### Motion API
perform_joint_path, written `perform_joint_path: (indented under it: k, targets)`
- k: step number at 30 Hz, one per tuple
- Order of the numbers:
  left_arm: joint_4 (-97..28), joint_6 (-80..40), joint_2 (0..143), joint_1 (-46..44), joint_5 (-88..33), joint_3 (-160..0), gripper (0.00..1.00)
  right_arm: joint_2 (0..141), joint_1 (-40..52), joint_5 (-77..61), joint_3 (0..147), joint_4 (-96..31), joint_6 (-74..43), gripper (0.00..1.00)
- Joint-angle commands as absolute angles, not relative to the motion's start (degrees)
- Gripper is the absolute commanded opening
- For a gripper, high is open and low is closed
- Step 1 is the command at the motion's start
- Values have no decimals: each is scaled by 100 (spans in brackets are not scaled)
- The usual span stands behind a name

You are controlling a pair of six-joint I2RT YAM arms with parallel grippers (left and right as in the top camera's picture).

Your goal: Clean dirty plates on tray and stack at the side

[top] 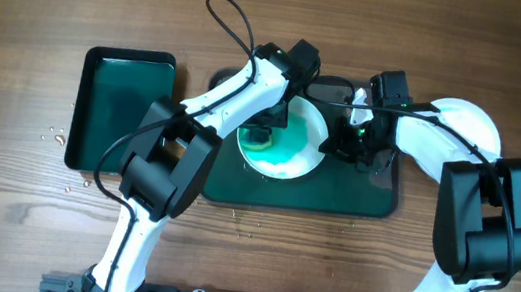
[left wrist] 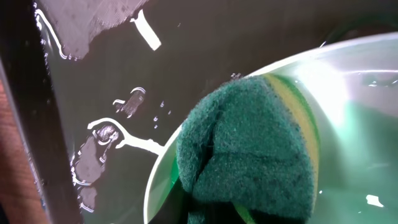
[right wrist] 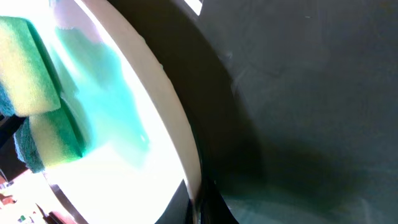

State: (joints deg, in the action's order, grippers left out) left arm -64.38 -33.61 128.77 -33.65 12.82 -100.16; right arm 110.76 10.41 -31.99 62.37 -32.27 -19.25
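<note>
A white plate streaked with green stands tilted over the dark green tray. My left gripper is shut on a green and yellow sponge that presses on the plate's inner face. The sponge also shows at the left edge of the right wrist view. My right gripper is shut on the plate's right rim, its dark fingers pinching the edge from both sides. Another white plate shows under the right arm, right of the tray.
A smaller black-rimmed green bin stands left of the tray. Water puddles glint on the tray floor, and droplets dot the wooden table. A rounded white shape lies behind the right arm; it is the other plate.
</note>
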Motion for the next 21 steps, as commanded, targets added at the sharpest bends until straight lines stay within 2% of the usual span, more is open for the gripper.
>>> perform_joint_path:
  k: [1,14,21]
  targets:
    - [-6659,-3514,12757,-3188,1588,-10145,4,11083,989,-3225,6147,-3277,-1809,4]
    - [-6978,-2928,12062,-2547,-137,-10331,4,11078,989,-3227,6149,-3236,-1625,5]
    - [-6978,-2869,12042,-2429,-451,-10333,4,11076,989,-3216,6193,-3236,-1496,4]
